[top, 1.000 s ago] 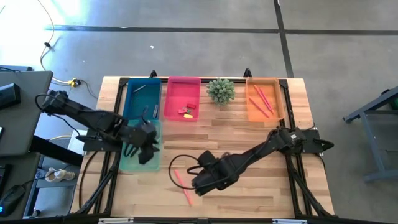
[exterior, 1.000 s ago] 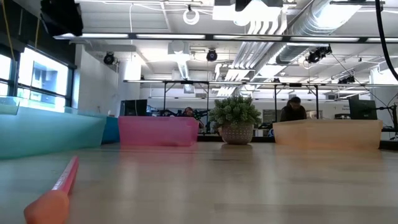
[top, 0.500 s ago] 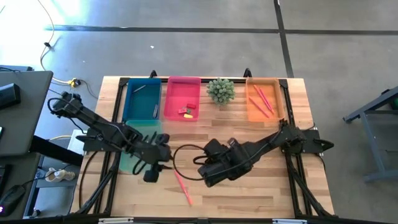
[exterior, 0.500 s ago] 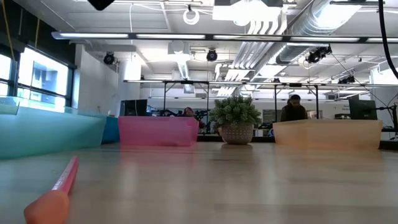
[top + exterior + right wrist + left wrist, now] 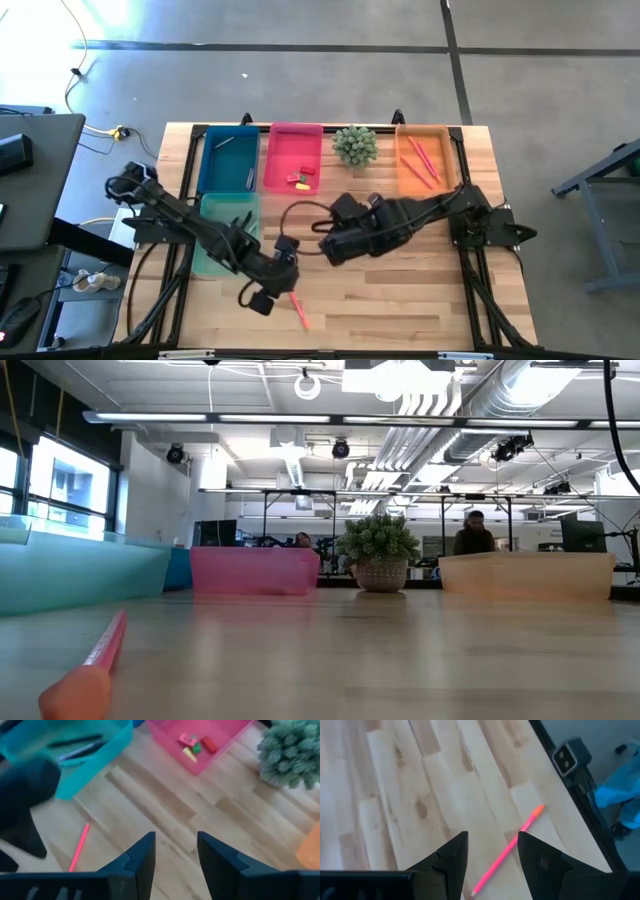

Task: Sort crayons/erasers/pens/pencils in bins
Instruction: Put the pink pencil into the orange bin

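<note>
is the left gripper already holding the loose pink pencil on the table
No, the left gripper is open above the pencil, which lies flat on the table between its fingers.

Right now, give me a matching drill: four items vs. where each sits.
Items:
1. erasers
2. loose pencil
3. plant
4. left gripper

Places:
A. between pink bin and orange bin
B. bare table, near front edge
C. over the loose pencil, open
D. in the pink bin

Pairs: 1-D, 2-B, 3-A, 4-C
</note>
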Controlling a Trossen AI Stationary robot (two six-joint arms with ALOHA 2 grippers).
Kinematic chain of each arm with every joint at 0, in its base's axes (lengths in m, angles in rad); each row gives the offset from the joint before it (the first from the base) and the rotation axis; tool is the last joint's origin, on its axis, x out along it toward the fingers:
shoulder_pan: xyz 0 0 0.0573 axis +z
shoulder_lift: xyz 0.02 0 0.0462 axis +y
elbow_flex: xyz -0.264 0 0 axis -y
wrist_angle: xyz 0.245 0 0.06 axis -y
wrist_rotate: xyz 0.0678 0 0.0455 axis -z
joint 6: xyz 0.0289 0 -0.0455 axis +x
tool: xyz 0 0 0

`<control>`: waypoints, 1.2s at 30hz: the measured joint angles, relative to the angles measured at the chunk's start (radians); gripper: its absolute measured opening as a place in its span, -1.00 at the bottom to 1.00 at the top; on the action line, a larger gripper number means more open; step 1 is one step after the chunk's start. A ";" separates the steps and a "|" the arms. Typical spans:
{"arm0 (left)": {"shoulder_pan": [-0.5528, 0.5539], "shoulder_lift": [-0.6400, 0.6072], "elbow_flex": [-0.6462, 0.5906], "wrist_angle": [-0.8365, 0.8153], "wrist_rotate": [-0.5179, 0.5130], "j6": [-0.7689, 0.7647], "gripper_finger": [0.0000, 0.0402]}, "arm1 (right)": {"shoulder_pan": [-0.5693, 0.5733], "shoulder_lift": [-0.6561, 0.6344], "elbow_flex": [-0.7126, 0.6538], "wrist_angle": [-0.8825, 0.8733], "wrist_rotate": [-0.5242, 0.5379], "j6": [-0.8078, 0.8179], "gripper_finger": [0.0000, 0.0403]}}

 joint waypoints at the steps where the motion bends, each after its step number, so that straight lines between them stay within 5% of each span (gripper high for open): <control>1: -0.004 0.017 0.008 -0.006 0.000 0.000 -0.21 | -0.009 -0.004 0.003 0.001 0.008 -0.001 -0.32; 36: -0.098 0.408 0.032 0.069 0.004 0.097 -0.21 | -0.105 -0.089 -0.006 -0.001 0.064 -0.078 -0.32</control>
